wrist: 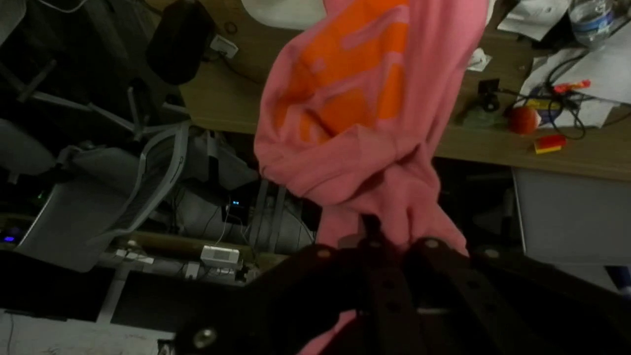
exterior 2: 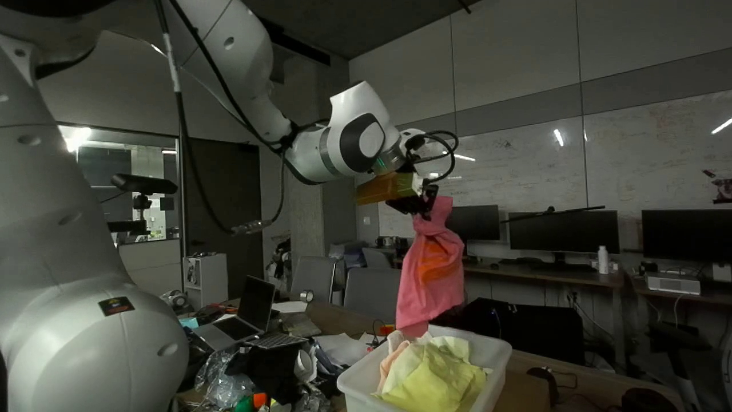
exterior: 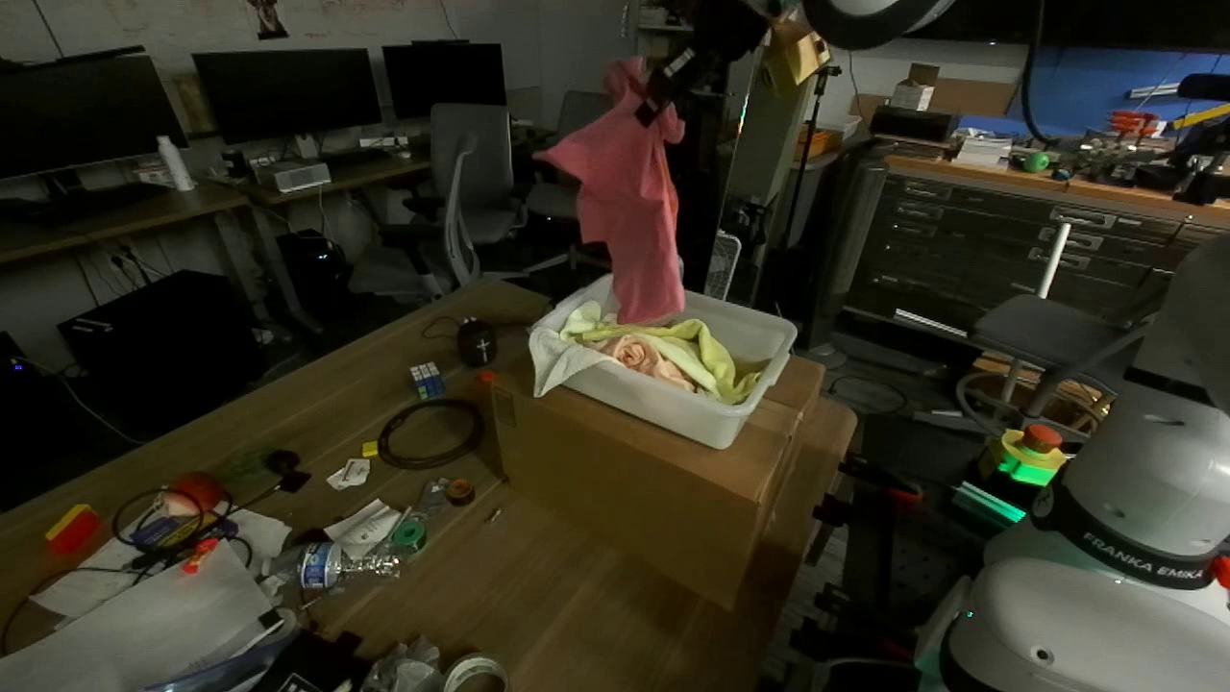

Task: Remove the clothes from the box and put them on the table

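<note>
So task's prob. early on: jaws are clamped on upper end of pink cloth (exterior 2: 432, 280), hanging by white tub (exterior: 673, 410) (can't tell if fully clear), w/ yellow cloth (exterior 2: 434, 375) & peach cloth (exterior: 646, 357) left inside, bench (exterior: 548, 596) drop yet to come.

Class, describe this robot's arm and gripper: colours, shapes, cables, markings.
The arm is white, with smooth rounded links. Black cables hang along it; a black band reads FRANKA EMIKA. The gripper is black and angular, beside a yellowish block.
</note>
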### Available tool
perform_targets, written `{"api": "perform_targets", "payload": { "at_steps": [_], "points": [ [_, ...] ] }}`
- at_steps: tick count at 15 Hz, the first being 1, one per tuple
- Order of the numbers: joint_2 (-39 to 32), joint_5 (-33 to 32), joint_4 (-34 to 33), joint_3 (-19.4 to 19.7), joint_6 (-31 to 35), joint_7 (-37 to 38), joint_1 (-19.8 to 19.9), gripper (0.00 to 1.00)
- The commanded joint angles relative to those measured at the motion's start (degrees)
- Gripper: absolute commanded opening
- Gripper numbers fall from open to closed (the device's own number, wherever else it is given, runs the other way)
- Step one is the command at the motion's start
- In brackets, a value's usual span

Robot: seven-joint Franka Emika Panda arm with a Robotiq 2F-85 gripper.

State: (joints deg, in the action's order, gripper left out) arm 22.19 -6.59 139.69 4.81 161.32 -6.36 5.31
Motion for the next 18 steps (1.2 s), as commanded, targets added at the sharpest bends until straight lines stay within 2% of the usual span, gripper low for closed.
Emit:
{"api": "perform_targets", "payload": {
  "at_steps": [1,4,10,14,18],
  "points": [
    [6.5,2.58,3.13,-0.32,1.97,1.22,-2.0,0.02],
    [7.33,5.57,2.38,0.77,-5.97,-3.93,-8.85,0.02],
    [2.77,9.38,-0.88,-2.81,-21.76,-8.79,-17.95,0.02],
    [-2.6,9.92,-4.83,-5.23,-30.24,-13.46,-20.93,0.02],
    [-8.29,8.4,-8.72,-8.12,-31.19,-14.67,-20.42,0.02]
  ]
}}
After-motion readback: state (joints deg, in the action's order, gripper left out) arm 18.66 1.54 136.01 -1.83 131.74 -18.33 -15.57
